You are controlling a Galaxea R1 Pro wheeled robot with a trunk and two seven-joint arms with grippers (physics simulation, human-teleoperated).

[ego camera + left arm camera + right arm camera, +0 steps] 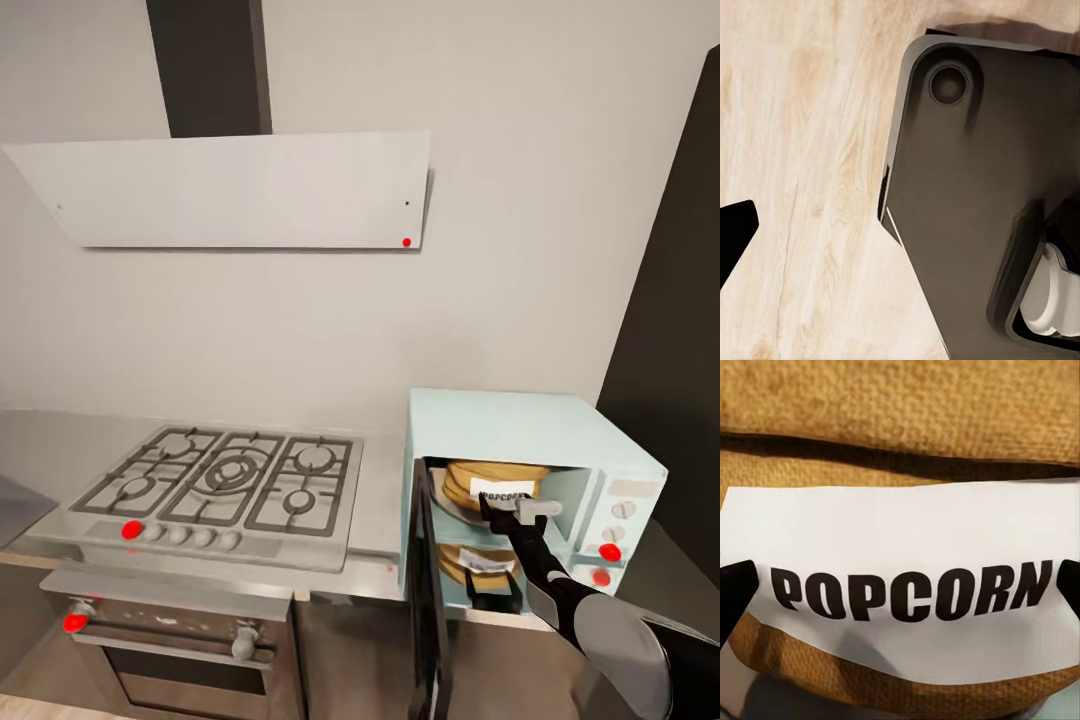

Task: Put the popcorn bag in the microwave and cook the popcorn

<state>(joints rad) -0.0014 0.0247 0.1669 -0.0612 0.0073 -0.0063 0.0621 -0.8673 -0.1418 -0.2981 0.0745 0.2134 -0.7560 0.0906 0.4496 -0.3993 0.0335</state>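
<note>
We see the coarse tan burlap popcorn bag [497, 484], rolled rim and white printed label [900, 592], inside the boxy mint-blue microwave [520, 430] on the brushed-steel tabletop [380, 500]. The right tool [497, 512] reaches it; whether it grips, we cannot tell. Glass door [428, 600] hangs open.

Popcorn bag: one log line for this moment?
popcorn bag: inside microwave | door: open | right gripper: at bag label, grip unclear
</note>
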